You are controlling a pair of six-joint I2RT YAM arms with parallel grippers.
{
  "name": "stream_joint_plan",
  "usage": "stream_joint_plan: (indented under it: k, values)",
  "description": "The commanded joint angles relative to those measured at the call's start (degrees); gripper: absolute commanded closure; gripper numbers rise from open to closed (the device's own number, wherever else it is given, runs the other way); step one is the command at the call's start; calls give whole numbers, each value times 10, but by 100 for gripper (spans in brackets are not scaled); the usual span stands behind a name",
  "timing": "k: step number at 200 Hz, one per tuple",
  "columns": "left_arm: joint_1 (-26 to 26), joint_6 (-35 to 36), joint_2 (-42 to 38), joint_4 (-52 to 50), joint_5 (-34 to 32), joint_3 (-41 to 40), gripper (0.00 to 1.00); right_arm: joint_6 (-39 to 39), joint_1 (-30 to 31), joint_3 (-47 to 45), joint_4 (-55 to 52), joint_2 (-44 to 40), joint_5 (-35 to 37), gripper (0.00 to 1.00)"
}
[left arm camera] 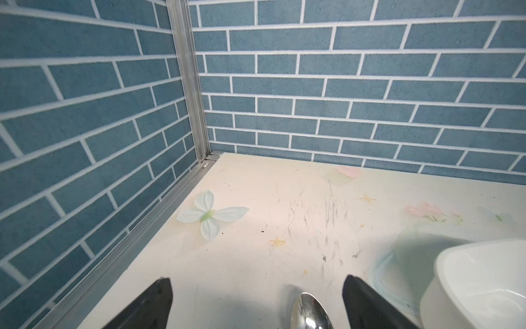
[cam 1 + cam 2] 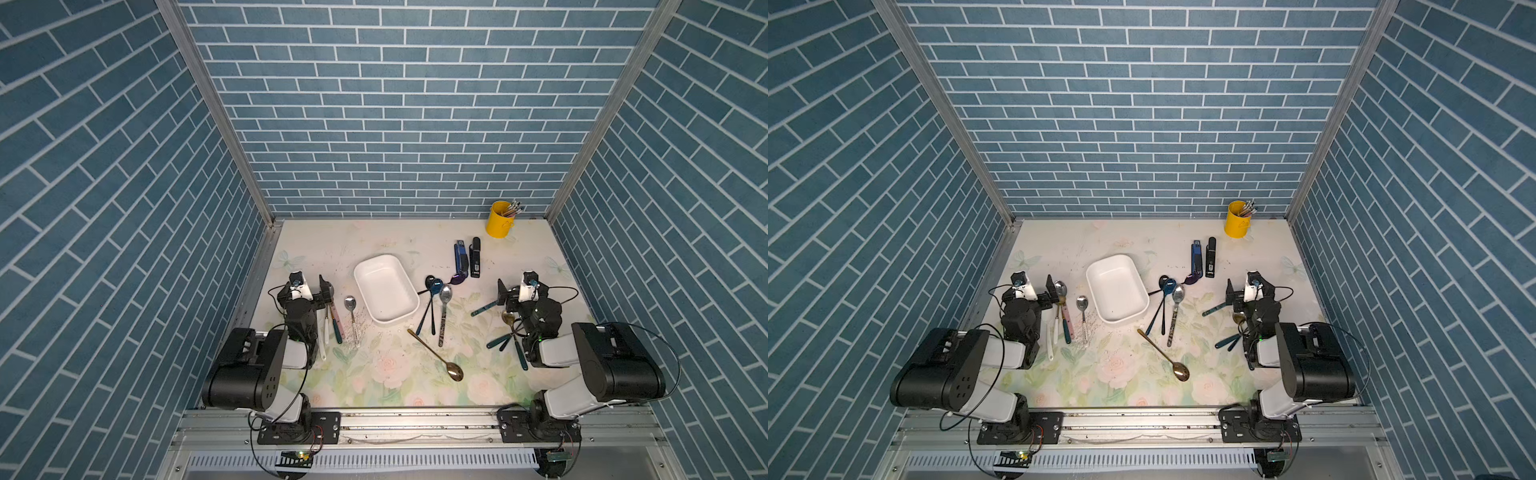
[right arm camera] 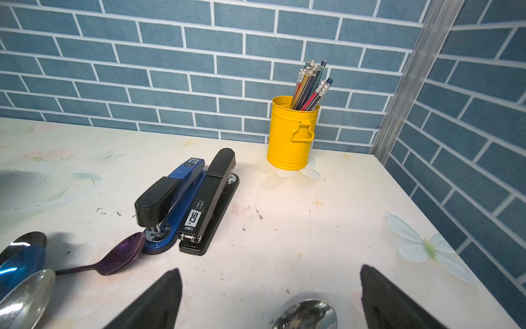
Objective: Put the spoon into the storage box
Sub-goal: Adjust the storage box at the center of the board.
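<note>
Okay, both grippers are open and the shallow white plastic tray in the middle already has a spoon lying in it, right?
Not quite. The shallow white plastic tray is empty: nothing lies in it, as both top views show. The left gripper and right gripper are indeed open, as the wrist views show.

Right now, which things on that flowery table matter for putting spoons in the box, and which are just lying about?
For the job: shallow white plastic storage box; slim gold metal spoon; small silver metal spoon; other scattered spoons.
Lying about: yellow metal cup of pencils; blue stapler; black stapler.
</note>
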Motion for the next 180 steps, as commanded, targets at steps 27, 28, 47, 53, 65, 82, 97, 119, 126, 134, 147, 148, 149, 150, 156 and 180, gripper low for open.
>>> stream_joint_plan:
  k: [27,28,47,53,65,82,97,119,126,134,147,148,149,150,156,180]
  values:
    - [3,5,2,15,2,-4,0,-6,-2,0,3,-1,2,0]
    - [3,4,2,15,2,-5,0,-6,-2,0,3,-1,2,0]
    - [3,4,2,15,2,-5,1,-5,-2,0,2,-1,2,0]
    - [3,4,2,15,2,-6,0,-4,-2,1,1,0,2,0]
    - [4,5,2,11,4,-2,0,5,-5,6,-7,2,5,0]
    - [4,5,2,12,3,-3,0,5,-7,6,-7,2,4,0]
    - [4,4,2,11,4,-3,0,5,-8,6,-7,2,2,0]
    - [4,4,2,11,5,-3,0,6,-9,5,-6,0,2,0]
    - [4,4,2,11,5,-4,0,6,-9,5,-6,0,2,0]
    - [4,4,1,12,5,-5,0,7,-10,5,-8,-4,6,0]
    - [4,1,-8,-8,-1,7,0,18,-10,24,-62,-31,36,0]
    - [4,1,-10,-15,-1,9,0,18,-10,26,-68,-33,39,0]
    - [4,1,-12,-20,-1,10,0,19,-10,28,-73,-35,41,0]
    - [4,0,-13,-24,-1,12,0,20,-10,30,-80,-38,44,0]
    - [3,-1,-21,-50,-7,25,0,23,-9,45,-116,-51,54,0]
    - [4,-14,-57,-259,-39,133,0,23,-7,110,-268,-107,69,8]
